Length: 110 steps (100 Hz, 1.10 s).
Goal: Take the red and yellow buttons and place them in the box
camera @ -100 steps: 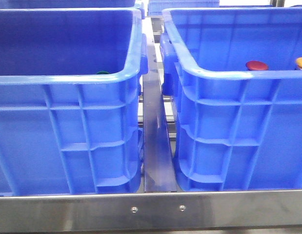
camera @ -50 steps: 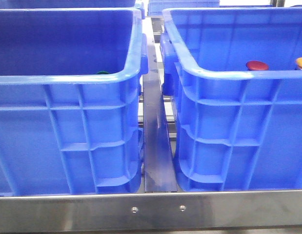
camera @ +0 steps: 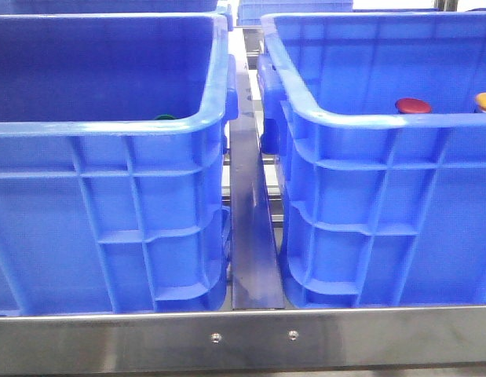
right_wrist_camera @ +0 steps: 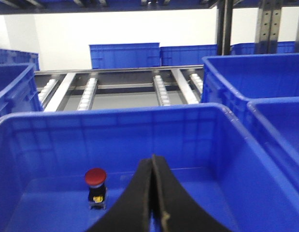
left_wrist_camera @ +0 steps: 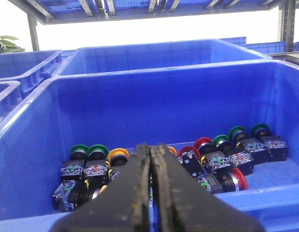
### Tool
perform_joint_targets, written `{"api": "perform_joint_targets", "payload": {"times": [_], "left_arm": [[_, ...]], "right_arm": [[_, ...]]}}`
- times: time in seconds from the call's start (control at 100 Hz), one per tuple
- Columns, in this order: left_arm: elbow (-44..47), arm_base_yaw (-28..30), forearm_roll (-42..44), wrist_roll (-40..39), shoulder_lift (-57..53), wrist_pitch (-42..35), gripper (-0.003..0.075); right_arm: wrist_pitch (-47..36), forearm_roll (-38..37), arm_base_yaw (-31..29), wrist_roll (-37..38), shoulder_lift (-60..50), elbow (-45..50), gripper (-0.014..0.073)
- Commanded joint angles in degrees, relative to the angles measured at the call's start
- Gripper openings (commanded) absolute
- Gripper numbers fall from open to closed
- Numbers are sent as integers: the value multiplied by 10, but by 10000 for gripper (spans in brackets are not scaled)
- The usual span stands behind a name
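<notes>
Two large bright blue plastic crates with ribbed walls and thick rounded rims stand side by side behind a steel rail [camera: 250, 339], with a narrow metal divider strip [camera: 250, 236] running between them. In the front view the right-hand blue crate [camera: 368, 220] shows a small round red push-button cap [camera: 413, 105] just above its near rim, and a yellow-orange cap [camera: 485, 100] beside it at the picture's edge. The left-hand blue crate [camera: 109, 220] shows only a sliver of a green cap [camera: 165, 118] over its rim.

The left wrist view looks down into a crate holding a row of black-bodied push buttons [left_wrist_camera: 207, 164] with green, red and yellow caps — a yellow one [left_wrist_camera: 118, 155] sits near the left end of the row, a red one [left_wrist_camera: 237, 178] lies tipped at the other. The left claw [left_wrist_camera: 150, 193] hangs above them, its two dark fingers pressed together with nothing between them.

The right wrist view shows a crate with a single red-capped button [right_wrist_camera: 95, 186] standing upright on its floor. The right claw [right_wrist_camera: 152, 203] is above that crate, fingers closed flat against each other — empty too. Behind it lie roller tracks [right_wrist_camera: 161, 89] and more blue crates [right_wrist_camera: 125, 55].
</notes>
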Motion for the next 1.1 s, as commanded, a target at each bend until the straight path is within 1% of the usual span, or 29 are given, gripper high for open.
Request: {"api": "perform_joint_targets", "payload": {"times": [0.0,0.13,0.34,0.61,1.09], "left_arm": [[13,2,-5,-1,-17,-43,-20],[13,2,-5,-1,-17,-43,-20],[13,2,-5,-1,-17,-43,-20],[13,2,-5,-1,-17,-43,-20],[13,2,-5,-1,-17,-43,-20]], "right_arm": [[-83,-18,17,11,-3,20,-68],[-125,-18,29,11,-32,77,-68],[-135,-18,37,20,-118,150,-68],[-218,-18,80,21,-112,230,-68],[-209,-18,84,22,-112,230,-68]]}}
